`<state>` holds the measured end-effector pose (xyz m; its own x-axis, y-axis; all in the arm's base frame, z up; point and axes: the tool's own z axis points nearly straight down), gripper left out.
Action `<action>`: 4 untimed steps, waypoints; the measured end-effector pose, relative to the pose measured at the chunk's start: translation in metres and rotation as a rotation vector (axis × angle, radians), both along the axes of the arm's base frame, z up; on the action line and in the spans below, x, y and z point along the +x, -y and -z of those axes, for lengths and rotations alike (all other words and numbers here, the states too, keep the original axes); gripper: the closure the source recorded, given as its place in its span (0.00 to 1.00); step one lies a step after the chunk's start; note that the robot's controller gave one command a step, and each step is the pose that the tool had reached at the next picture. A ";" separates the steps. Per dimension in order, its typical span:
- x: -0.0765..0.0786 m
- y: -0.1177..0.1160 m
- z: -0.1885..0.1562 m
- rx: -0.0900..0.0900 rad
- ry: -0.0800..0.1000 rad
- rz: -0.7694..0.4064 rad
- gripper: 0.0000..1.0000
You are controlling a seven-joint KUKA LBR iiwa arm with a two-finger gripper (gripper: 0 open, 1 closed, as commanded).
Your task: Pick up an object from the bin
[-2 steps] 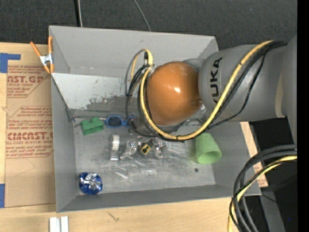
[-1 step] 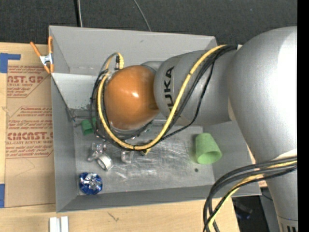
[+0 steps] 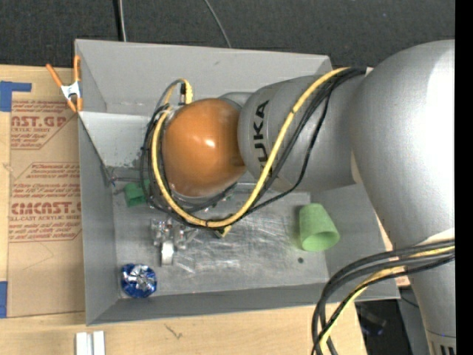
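Observation:
My gripper [image 3: 166, 239] pokes out below the orange wrist cover, low over the bin floor in the left half. A small green block [image 3: 134, 194] lies just up and left of it, near the left wall. A blue-and-white crinkled ball [image 3: 139, 280] rests in the front left corner, below the gripper and apart from it. A light green cup [image 3: 318, 228] lies on its side to the right, well away from the gripper.
The arm and its orange cover span the middle of the bin and hide the floor beneath them. Yellow and black cables loop around the cover. The bin's left wall slopes down close to the green block.

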<state>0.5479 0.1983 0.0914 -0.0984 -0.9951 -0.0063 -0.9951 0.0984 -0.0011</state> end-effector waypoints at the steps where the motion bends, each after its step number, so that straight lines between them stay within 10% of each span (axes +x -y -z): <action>1: -0.017 -0.007 0.009 0.004 0.029 0.076 1.00; 2: -0.023 -0.035 -0.123 0.001 0.007 0.127 1.00; 3: -0.067 -0.023 -0.052 -0.005 -0.008 -0.013 1.00; 4: -0.045 -0.001 -0.180 -0.004 0.005 -0.716 1.00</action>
